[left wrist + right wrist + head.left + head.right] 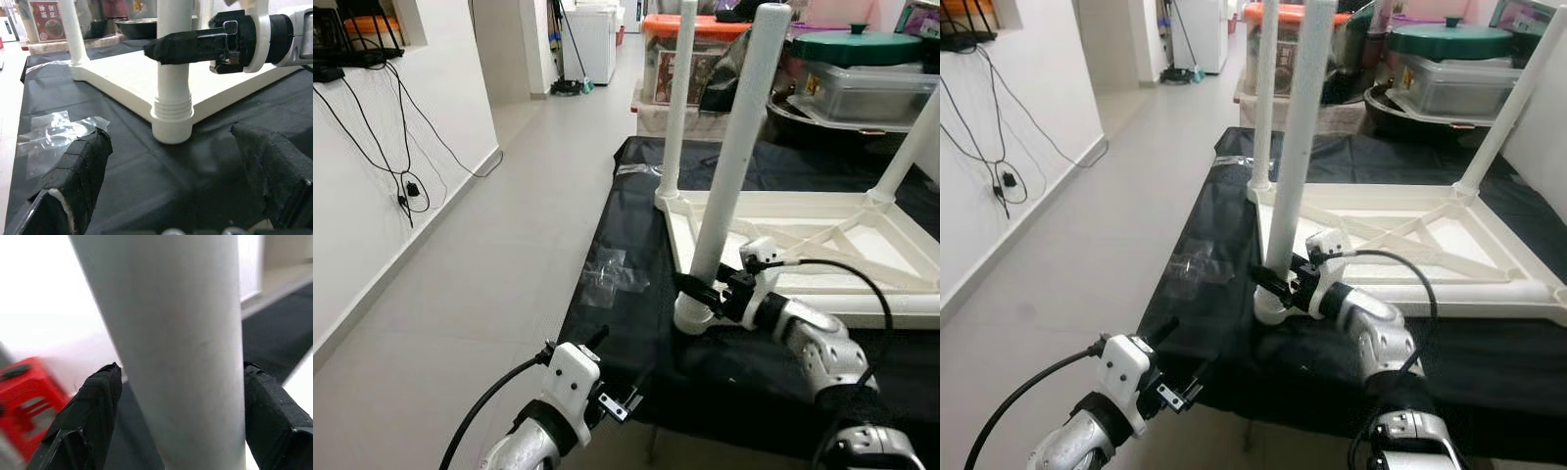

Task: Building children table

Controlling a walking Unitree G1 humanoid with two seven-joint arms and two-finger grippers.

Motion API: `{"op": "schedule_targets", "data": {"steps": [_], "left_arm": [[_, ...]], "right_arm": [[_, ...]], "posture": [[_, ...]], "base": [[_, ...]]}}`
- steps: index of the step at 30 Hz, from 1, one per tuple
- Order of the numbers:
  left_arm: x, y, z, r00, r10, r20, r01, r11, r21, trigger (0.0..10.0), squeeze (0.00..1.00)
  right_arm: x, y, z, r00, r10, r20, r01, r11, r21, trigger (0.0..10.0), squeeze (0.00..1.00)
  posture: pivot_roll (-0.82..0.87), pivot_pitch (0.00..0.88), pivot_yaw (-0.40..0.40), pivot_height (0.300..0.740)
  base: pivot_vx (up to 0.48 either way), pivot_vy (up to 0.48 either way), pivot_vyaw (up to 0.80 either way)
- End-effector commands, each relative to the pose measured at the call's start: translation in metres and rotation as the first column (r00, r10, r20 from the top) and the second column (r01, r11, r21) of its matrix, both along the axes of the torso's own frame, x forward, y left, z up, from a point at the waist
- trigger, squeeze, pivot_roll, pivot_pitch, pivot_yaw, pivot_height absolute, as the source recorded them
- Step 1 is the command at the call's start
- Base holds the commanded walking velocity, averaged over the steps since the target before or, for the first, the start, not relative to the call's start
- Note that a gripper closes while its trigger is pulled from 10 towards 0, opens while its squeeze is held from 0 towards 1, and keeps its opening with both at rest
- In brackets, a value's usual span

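The table (pixel 822 245) lies upside down on the black cloth (pixel 626 294), near its left edge. My right gripper (pixel 697 290) is clamped on the near leg (pixel 734 166) just above its socket. My left gripper (pixel 181 191) hangs open over the cloth near its left edge, with bare floor (pixel 509 255) to the left.
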State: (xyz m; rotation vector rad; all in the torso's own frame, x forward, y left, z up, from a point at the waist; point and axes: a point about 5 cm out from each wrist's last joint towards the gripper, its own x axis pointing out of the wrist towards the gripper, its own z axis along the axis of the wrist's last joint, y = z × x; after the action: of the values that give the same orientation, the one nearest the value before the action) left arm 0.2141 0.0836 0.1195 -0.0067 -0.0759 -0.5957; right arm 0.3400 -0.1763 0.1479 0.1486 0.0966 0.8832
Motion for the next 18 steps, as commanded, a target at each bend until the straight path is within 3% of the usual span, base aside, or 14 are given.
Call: {"op": "schedule_targets", "data": {"steps": [1, 6, 8, 16, 17, 18], "left_arm": [[0.0, -0.001, -0.004, 1.0, -0.001, -0.017, 0.001, 1.0, 0.013, 10.0, 0.0], [0.0, -0.001, -0.004, 1.0, 0.0, -0.017, 0.001, 1.0, 0.012, 10.0, 0.0], [-0.001, -0.001, -0.005, 1.0, -0.003, -0.02, 0.003, 1.0, 0.012, 10.0, 0.0], [-0.002, 0.0, -0.006, 1.0, -0.004, -0.022, 0.004, 1.0, 0.015, 10.0, 0.0], [-0.002, 0.0, -0.006, 1.0, -0.003, -0.023, 0.004, 1.0, 0.016, 10.0, 0.0], [-0.002, 0.0, -0.007, 1.0, -0.003, -0.024, 0.004, 1.0, 0.016, 10.0, 0.0]], "right_arm": [[-0.001, 0.019, 0.003, 0.988, 0.154, -0.007, -0.153, 0.988, 0.032, 10.0, 0.0], [-0.001, 0.028, 0.009, 0.972, 0.233, 0.014, -0.233, 0.971, 0.048, 10.0, 0.0], [-0.001, 0.037, 0.003, 0.965, 0.261, 0.013, -0.261, 0.965, 0.03, 10.0, 0.0], [-0.006, 0.048, -0.004, 0.923, 0.383, -0.017, -0.383, 0.923, 0.033, 10.0, 0.0], [-0.006, 0.048, -0.007, 0.926, 0.376, -0.025, -0.375, 0.927, 0.015, 0.0, 0.0], [-0.005, 0.048, -0.009, 0.931, 0.363, -0.028, -0.363, 0.932, 0.003, 0.0, 0.0]], "posture": [[0.07, 0.0, -0.041, 0.74], [0.05, 0.0, -0.04, 0.74], [0.05, 0.0, -0.039, 0.74], [0.06, 0.0, -0.037, 0.74], [0.05, 0.0, -0.034, 0.74], [0.05, 0.0, -0.034, 0.74]], "base": [[0.0, 0.0, 0.0], [0.0, 0.0, 0.0], [0.0, 0.0, 0.0], [0.0, 0.0, 0.0], [0.0, 0.0, 0.0], [0.0, 0.0, 0.0]]}}
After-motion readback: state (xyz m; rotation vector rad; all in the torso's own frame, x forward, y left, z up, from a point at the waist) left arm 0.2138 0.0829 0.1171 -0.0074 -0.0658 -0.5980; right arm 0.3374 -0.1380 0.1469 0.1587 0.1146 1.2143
